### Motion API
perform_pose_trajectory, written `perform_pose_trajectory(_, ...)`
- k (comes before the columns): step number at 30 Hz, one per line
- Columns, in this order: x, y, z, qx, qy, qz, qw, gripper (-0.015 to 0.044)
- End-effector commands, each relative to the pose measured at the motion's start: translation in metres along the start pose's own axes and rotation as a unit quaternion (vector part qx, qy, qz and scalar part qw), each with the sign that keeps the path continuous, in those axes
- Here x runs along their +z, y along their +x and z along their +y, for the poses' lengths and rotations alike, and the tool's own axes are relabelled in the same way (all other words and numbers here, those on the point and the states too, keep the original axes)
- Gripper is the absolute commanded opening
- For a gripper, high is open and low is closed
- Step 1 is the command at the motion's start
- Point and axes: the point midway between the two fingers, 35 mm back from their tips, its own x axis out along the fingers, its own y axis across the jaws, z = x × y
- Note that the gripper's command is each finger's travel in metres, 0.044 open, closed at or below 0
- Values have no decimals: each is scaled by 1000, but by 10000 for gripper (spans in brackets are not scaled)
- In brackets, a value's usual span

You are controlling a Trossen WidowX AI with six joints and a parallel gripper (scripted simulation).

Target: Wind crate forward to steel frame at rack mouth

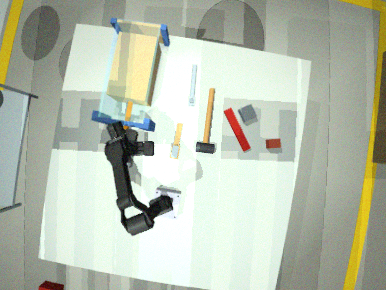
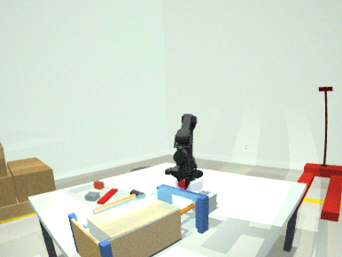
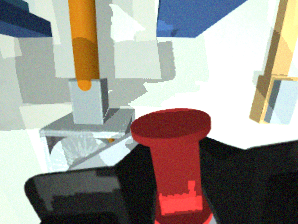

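The crate (image 1: 132,67) (image 2: 148,230) sits flat inside the clear-panelled cubby, with a gap between its front and the blue frame (image 1: 100,117) (image 2: 203,217) at the mouth. An orange strap (image 1: 128,109) (image 2: 187,209) (image 3: 84,30) runs from it to the grey winch (image 3: 89,100) (image 2: 210,202). My gripper (image 1: 131,141) (image 2: 182,183) (image 3: 168,136) is shut on a red spool-shaped grip (image 3: 175,155), beside the winch. The grip's flanged top stands above the fingers in the wrist view. Its lower end, any link to the winch, and the winch's top hole are hidden or unclear.
A wooden brush (image 1: 179,131) (image 3: 284,45) lies right of the gripper. Beyond it are a metal bar (image 1: 193,82), a hammer (image 1: 209,115), a red bar (image 1: 237,130), a grey block (image 1: 247,114) and a small red block (image 1: 273,143). The blue frame stands close to the gripper.
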Motion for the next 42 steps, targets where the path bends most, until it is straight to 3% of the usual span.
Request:
perform_pose_trajectory(1,-2,3,0,1,2,5,1000,0)
perform_pose_trajectory(42,30,3,21,2,2,3,1000,0)
